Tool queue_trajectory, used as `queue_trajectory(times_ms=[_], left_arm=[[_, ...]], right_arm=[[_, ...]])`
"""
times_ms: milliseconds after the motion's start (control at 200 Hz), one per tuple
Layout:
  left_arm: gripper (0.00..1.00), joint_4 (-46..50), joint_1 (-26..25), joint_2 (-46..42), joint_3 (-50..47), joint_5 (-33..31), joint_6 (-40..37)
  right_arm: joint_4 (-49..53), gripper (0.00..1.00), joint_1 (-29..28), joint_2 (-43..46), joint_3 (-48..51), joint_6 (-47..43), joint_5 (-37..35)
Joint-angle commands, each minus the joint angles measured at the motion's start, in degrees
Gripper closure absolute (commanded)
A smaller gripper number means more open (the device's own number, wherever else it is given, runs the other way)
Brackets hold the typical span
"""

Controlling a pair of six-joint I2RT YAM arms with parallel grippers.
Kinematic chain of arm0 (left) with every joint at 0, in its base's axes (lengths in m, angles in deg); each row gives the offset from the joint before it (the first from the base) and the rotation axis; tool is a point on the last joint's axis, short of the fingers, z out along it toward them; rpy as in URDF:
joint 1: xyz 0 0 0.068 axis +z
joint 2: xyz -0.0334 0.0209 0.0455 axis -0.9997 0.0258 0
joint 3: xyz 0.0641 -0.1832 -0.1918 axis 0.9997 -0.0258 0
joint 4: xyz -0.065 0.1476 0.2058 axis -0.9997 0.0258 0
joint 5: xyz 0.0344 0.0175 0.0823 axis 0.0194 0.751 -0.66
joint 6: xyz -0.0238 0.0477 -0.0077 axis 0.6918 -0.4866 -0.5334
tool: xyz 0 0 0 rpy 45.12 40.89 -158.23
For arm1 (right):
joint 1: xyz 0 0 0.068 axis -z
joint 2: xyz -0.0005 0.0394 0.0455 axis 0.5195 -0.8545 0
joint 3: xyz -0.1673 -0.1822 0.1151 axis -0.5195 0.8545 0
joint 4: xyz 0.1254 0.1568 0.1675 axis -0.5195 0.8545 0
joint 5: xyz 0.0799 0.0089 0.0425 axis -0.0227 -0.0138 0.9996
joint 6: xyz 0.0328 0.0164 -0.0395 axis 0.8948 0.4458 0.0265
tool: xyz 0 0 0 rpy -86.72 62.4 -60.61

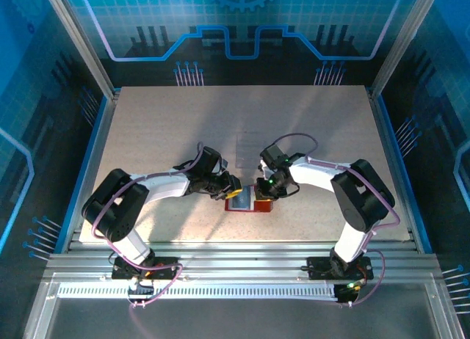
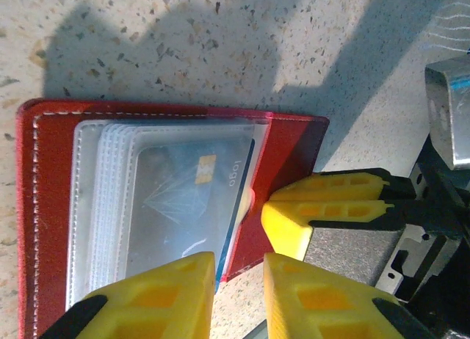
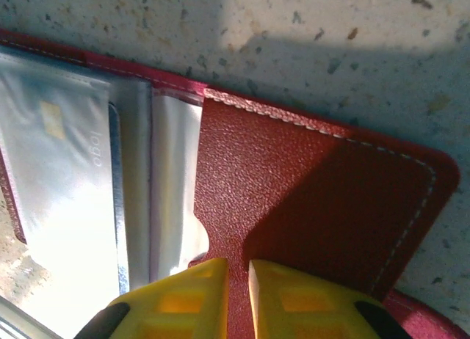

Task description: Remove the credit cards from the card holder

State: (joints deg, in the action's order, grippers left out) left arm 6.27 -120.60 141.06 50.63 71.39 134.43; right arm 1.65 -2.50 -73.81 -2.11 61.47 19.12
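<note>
Right, your red stitched leather card holder (image 2: 44, 207) lies open and flat on the table, low in the middle of the overhead view, between your two arms. In its clear plastic sleeves (image 2: 95, 199) you've got a blue credit card (image 2: 183, 199) with a gold chip, sitting inside its pocket. A darker blue edge peeks out beside it; whether that's a second card I can't tell. Your right gripper (image 3: 236, 291) has its yellow fingers nearly together, over the face of the plain red flap, just beside the sleeves' notch. Your left gripper (image 2: 239, 288) sits at the holder's corner, yellow fingers a little apart, with the corner and that blue edge running in between them. Gripping or only straddling, I can't tell. The two grippers sit close, almost tip to tip. Underneath, the speckled beige tabletop (image 2: 220, 45) carries both arms' shadows.
</note>
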Motion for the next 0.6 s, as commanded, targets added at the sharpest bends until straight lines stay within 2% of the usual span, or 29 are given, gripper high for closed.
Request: queue_trajectory(times_ms=[0, 180, 460, 595], left_arm=[[0.75, 2.4, -0.4, -0.2, 1.2, -0.1, -1.8], [0.76, 3.1, -0.4, -0.4, 1.6, -0.6, -2.3], [0.77, 5.7, -0.2, 0.7, 4.7, -1.0, -3.8], [0.77, 6.0, -0.2, 1.2, 4.9, -1.2, -4.0]], right_arm=[[2.5, 0.81, -1.5, 0.0, -1.4, 0.0, -1.0], [2.4, 0.80, -1.6, 3.7, -2.9, 1.9, -1.1], [-7.4, 0.79, -0.7, 6.4, 0.9, 8.8, 6.6], [-8.2, 0.79, -0.7, 5.5, 2.4, 9.8, 6.6]])
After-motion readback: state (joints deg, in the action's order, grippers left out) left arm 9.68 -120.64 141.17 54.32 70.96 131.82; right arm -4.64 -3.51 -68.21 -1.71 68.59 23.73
